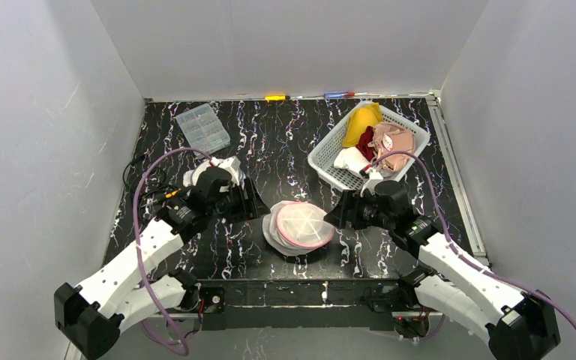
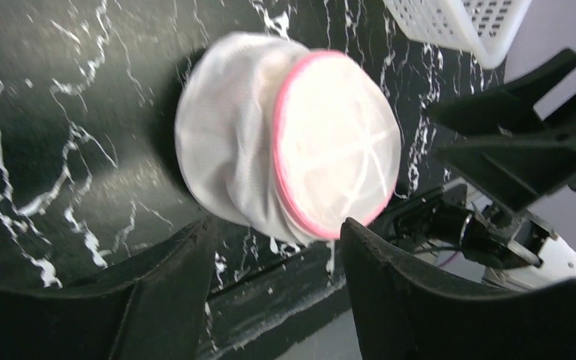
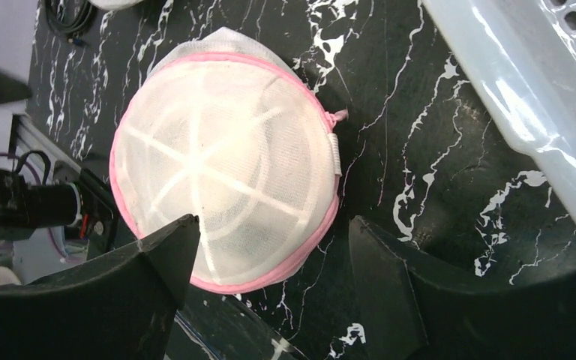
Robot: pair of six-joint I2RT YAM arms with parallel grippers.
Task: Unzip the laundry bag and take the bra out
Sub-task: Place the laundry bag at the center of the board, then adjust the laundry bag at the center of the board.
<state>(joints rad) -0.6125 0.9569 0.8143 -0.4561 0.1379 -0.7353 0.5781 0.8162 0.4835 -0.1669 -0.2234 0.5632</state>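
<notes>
A round white laundry bag [image 1: 300,225] with a pink edge lies on the black table [image 1: 285,150], near the front. The left gripper [image 1: 253,202] is just beside it on one side, and the right gripper [image 1: 339,214] is on the other. Farther back, a white basket [image 1: 326,174] holds yellow, red and pink clothes [image 1: 379,135], and a clear box [image 1: 202,126] lies apart.

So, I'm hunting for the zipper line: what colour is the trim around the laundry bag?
Pink trim on white mesh; clearest in the right wrist view.
</notes>
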